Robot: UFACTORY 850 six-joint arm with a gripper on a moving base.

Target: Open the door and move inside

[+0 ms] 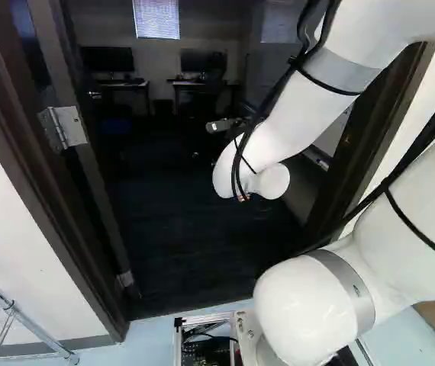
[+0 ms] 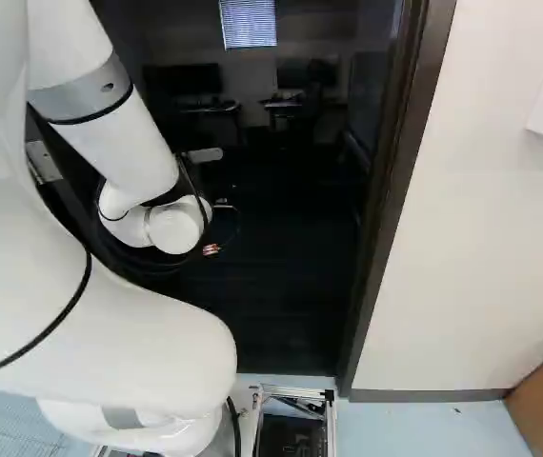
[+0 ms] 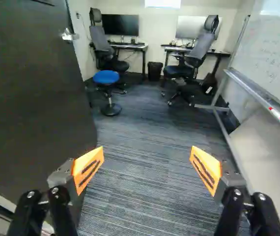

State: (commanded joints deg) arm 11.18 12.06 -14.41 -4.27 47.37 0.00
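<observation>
Claw (image 3: 147, 149) empty, door (image 3: 32, 88) open

Your claw spreads wide, gripping nothing. The door stands open beside it, handle (image 3: 70, 36) farther in. Ahead of you, a blue stool (image 3: 106, 77) stands on carpet (image 3: 140, 118), a bench (image 3: 131, 46) beyond.

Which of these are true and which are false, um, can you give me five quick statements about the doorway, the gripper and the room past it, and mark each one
1. The door stands open. True.
2. The gripper is closed on the door handle. False: the gripper's fingers stand wide apart, and the door handle is not between them.
3. A black bin stands between the two desks. True.
4. The stool has a red seat. False: the stool's seat is blue.
5. The whiteboard has writing on it. True.
</observation>
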